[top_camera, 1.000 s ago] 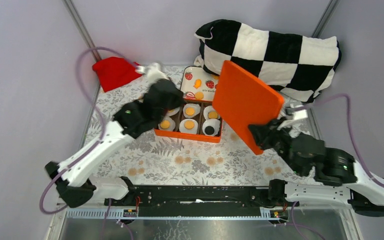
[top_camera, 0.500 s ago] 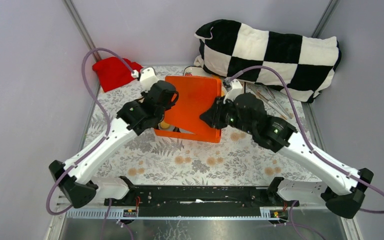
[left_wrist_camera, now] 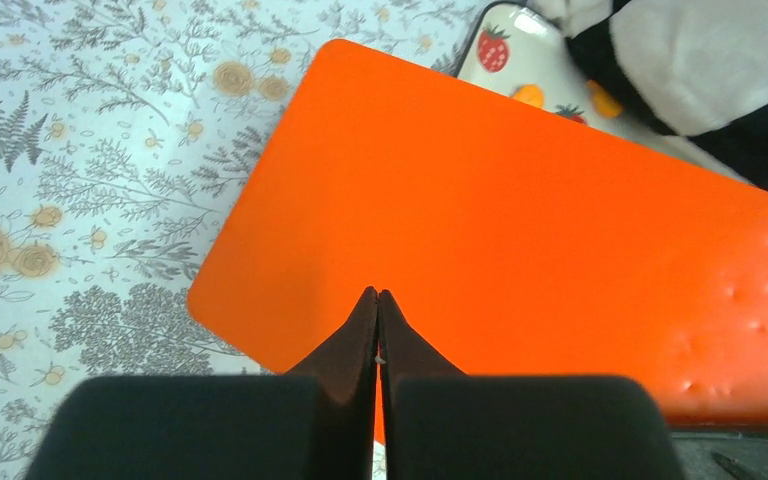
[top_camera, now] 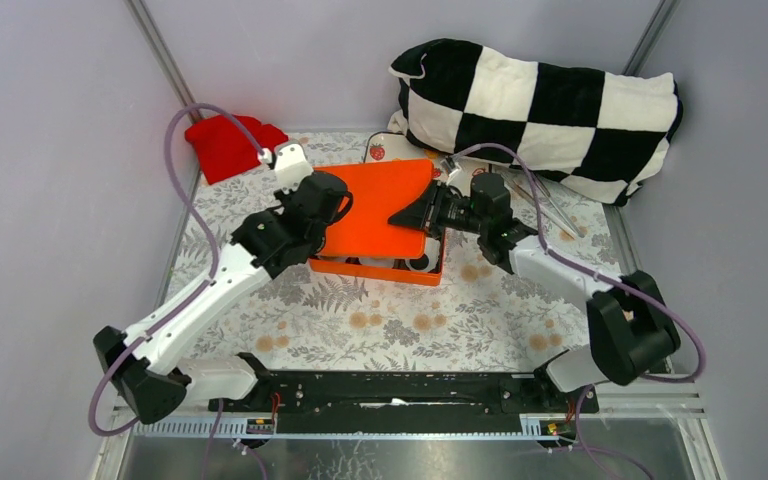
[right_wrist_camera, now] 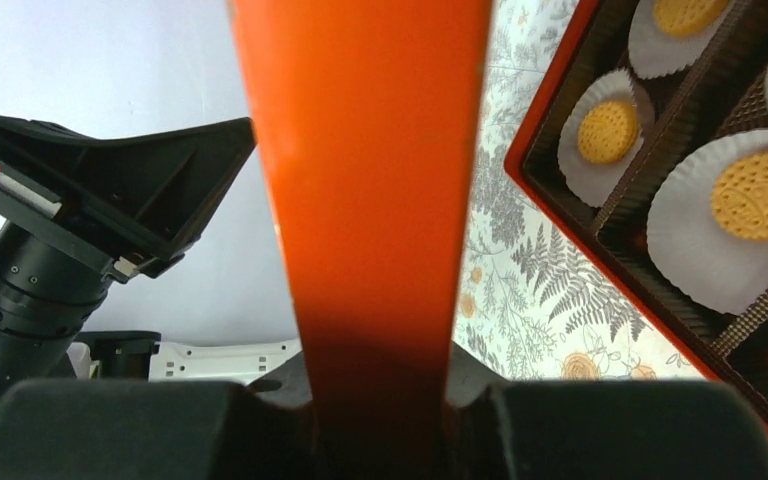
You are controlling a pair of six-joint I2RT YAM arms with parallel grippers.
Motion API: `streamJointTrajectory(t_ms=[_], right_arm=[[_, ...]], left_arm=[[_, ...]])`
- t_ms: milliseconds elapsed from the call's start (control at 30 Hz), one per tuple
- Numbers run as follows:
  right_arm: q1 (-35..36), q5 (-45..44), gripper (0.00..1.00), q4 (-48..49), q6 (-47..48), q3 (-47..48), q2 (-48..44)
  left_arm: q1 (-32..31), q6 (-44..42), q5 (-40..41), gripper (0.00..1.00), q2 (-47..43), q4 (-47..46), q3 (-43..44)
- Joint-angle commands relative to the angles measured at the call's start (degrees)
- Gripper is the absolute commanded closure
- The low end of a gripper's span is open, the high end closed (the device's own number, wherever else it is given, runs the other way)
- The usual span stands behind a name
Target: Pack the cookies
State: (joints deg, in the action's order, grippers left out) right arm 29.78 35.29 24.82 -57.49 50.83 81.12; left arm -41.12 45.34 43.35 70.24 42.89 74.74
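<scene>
Starting at the near edge: the left arm (top_camera: 195,300) rises from its base and stretches long and diagonal up the flowered tabletop (top_camera: 410,320). The right arm (top_camera: 560,270) is folded sharply at the elbow, its forearm running back left toward the middle. They meet over the orange box (top_camera: 380,270). A flat orange lid (top_camera: 375,200) lies tilted across the box, leaving the near row of cups peeking out.

The right claw (top_camera: 415,212) is clamped on the lid's right edge. Its wrist view shows the panel running straight up between the two fingers.

The left claw (left_wrist_camera: 377,295) is pinched completely closed with nothing between the fingers. Its tips are over the lid's top face; I can't tell whether they touch it.

The cookies (right_wrist_camera: 608,131) are inside the box, yellow discs each sitting in a white paper cup (right_wrist_camera: 700,250) in its own compartment. A dark one (top_camera: 418,263) sits at the near right corner.

Just behind the box is a strawberry-print tray (top_camera: 380,150). Farther back are a red cloth (top_camera: 225,145) on the left and a black-and-white checked cushion (top_camera: 540,100) on the right.
</scene>
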Motion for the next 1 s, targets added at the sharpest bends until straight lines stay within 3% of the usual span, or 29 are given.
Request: streamJointTrajectory(t_ms=[0, 200, 467, 967], right_arm=[[-0.5, 8.7, 1.00, 16.3, -5.3, 0.9, 4.8], [-2.8, 11.0, 1.00, 20.8, -6.6, 0.9, 12.9], [-5.6, 12.2, 1.00, 19.4, -4.7, -0.1, 19.5], [-12.2, 15.2, 1.00, 20.3, -0.8, -5.6, 24.5]], left_arm=[[0.8, -1.0, 2.6, 1.00, 1.4, -3.0, -2.1], [2.0, -1.1, 1.7, 1.00, 1.9, -3.9, -4.6], [3.4, -0.8, -0.1, 1.00, 3.4, -4.9, -6.7], [3.7, -0.8, -2.8, 1.00, 8.7, -6.6, -7.5]])
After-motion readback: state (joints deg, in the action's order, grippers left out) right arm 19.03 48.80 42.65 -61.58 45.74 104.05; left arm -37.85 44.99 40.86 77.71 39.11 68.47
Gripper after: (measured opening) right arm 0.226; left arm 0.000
